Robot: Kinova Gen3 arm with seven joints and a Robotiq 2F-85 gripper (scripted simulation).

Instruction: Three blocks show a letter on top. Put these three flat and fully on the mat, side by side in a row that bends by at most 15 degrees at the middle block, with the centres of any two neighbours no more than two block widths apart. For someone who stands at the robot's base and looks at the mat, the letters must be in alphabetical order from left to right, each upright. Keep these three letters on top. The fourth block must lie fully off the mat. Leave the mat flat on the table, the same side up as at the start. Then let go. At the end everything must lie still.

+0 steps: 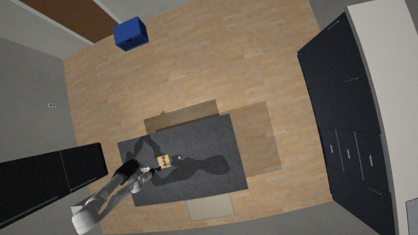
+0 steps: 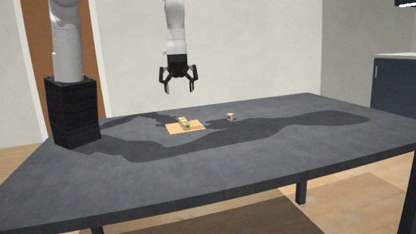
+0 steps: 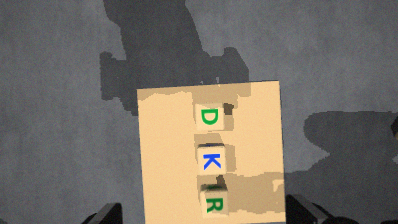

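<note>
In the wrist view, block K (image 1: 164, 161) (image 2: 183, 121) (image 3: 212, 160) lies mid-mat (image 1: 159, 165) (image 2: 199, 125) (image 3: 165, 150), D (image 1: 163, 158) (image 2: 181, 118) (image 3: 209, 116) at 12 o'clock, R (image 1: 164, 164) (image 2: 186, 126) (image 3: 214, 203) at 6 near the edge; gaps separate them. The fully open, empty gripper (image 1: 157, 170) (image 2: 179, 91) (image 3: 203, 211) hangs above. The fourth block (image 1: 179, 157) (image 2: 230, 116) lies off-mat, exterior-view 2 o'clock.
</note>
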